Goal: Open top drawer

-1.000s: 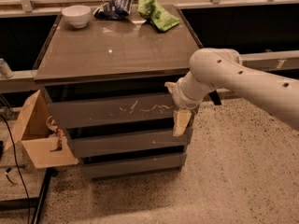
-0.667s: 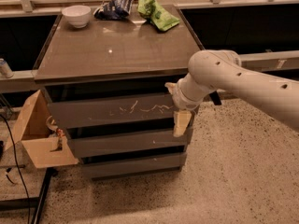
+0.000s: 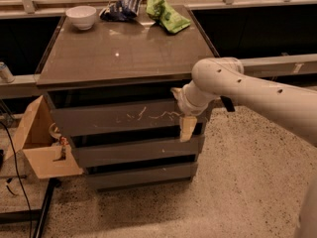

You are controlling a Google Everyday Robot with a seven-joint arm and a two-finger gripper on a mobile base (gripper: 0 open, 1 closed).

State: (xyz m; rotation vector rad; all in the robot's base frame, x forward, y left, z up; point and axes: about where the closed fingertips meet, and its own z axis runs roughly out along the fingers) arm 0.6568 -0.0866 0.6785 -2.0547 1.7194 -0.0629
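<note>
Cabinet (image 3: 124,53) centre frame, three stacked fronts facing near. Arm (image 3: 247,88) enters from the right and bends down to the cabinet's right near corner. Top drawer (image 3: 114,120) sits just under the tabletop, scratched across its middle. Its front is about in line with the two lower fronts, so it reads as not yet pulled out. Gripper (image 3: 187,125) is against the right end of that front, with a tan part hanging over its lower edge. Probably touching the panel, but the wrist blocks the contact. The gripper stands fully open, and it has hold of nothing. Step in hand: getting purchase on the drawer's right end. Next move calls for a firm catch on the panel edge, then a straight pull toward near. An off-centre pull may skew the drawer. Box (image 3: 39,148) hangs at left. Bowl (image 3: 81,16) and green bag (image 3: 168,16) lie on the far tabletop.
</note>
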